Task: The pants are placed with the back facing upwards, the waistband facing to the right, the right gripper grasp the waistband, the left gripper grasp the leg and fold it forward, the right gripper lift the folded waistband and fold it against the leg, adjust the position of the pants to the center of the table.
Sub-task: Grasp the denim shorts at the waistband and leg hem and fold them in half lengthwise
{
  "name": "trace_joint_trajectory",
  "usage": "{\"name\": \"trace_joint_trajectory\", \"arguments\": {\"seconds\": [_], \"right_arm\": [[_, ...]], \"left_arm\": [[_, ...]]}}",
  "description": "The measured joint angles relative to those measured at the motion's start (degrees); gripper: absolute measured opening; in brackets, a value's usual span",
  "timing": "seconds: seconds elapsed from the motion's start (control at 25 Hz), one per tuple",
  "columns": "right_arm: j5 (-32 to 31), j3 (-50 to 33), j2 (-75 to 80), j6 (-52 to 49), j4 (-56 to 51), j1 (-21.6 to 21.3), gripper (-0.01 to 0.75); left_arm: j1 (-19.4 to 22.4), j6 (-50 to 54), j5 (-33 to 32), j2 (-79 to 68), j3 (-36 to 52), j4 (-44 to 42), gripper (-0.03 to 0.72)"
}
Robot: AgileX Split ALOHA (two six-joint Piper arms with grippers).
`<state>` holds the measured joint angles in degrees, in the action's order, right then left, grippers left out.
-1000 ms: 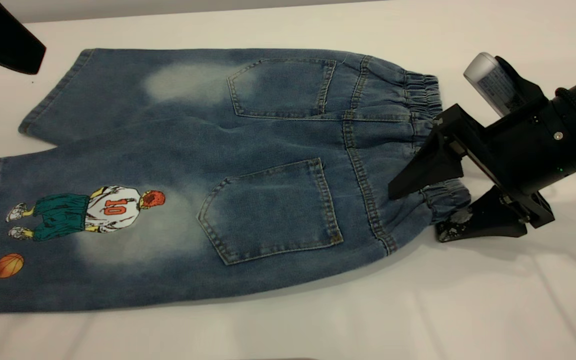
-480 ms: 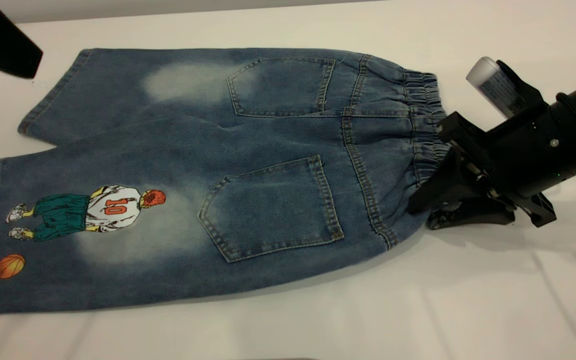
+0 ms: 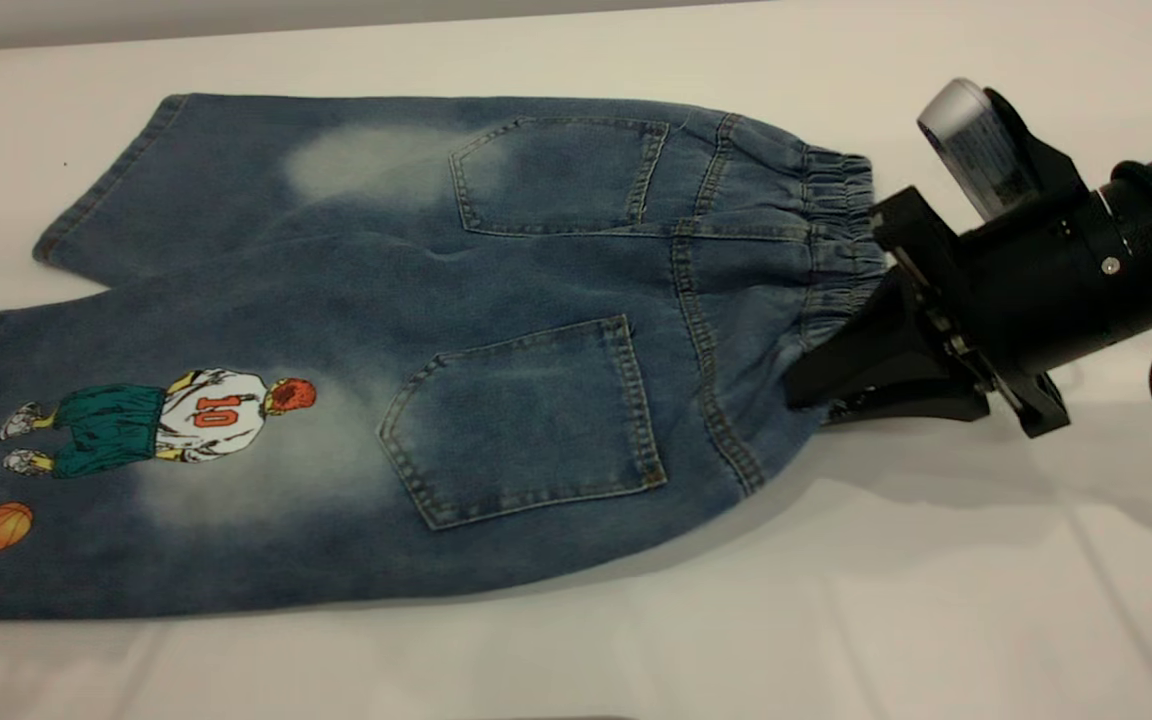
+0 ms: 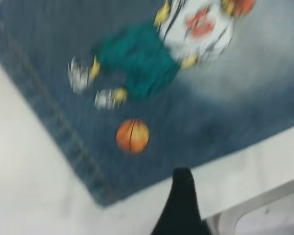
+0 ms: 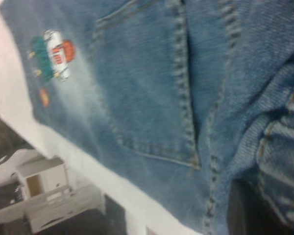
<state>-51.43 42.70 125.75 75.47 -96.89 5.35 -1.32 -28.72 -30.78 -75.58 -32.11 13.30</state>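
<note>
Pants (image 3: 416, 350) flat, back up on counter (image 3: 936, 600); right gripper (image 3: 826, 395) clenched on waistband (image 3: 841, 250) near-side corner, slightly raised; left gripper (image 4: 179, 196) beside printed leg (image 3: 86, 480) hem, closure unclear; next likely: grasp leg, fold forward.

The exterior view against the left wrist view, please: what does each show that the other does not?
Only the exterior view shows the right gripper shut on the waistband, both back pockets, and the plain leg. Only the left wrist view shows a finger of the left gripper hovering off the hem's corner, inside the table edge. Both show the printed leg with its player and basketball.
</note>
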Motion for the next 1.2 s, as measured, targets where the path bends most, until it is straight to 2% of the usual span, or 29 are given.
{"name": "trace_joint_trajectory", "arguments": {"seconds": [0.28,0.44,0.56,0.88,1.04,1.2], "right_arm": [[-0.5,0.0,0.0,1.5,0.0,0.0,0.040],[-0.5,0.0,0.0,2.0,0.0,0.0,0.040],[-1.5,0.0,0.0,2.7,0.0,-0.5,0.040],[-6.1,0.0,0.0,3.0,0.6,-7.3,0.040],[-7.5,0.0,0.0,3.0,0.1,-8.0,0.040],[-7.8,0.0,0.0,3.2,0.0,-8.0,0.040]], "left_arm": [[0.0,8.9,3.7,-1.3,3.9,-9.6,0.551],[0.0,16.9,5.4,-7.2,3.9,-16.3,0.535],[0.0,19.5,6.2,-12.5,3.6,-18.3,0.529],[0.0,13.5,11.2,-20.8,3.4,-22.7,0.517],[0.0,12.2,13.1,-22.9,3.1,-26.4,0.515],[0.0,11.6,15.8,-26.1,3.1,-25.0,0.515]]}}
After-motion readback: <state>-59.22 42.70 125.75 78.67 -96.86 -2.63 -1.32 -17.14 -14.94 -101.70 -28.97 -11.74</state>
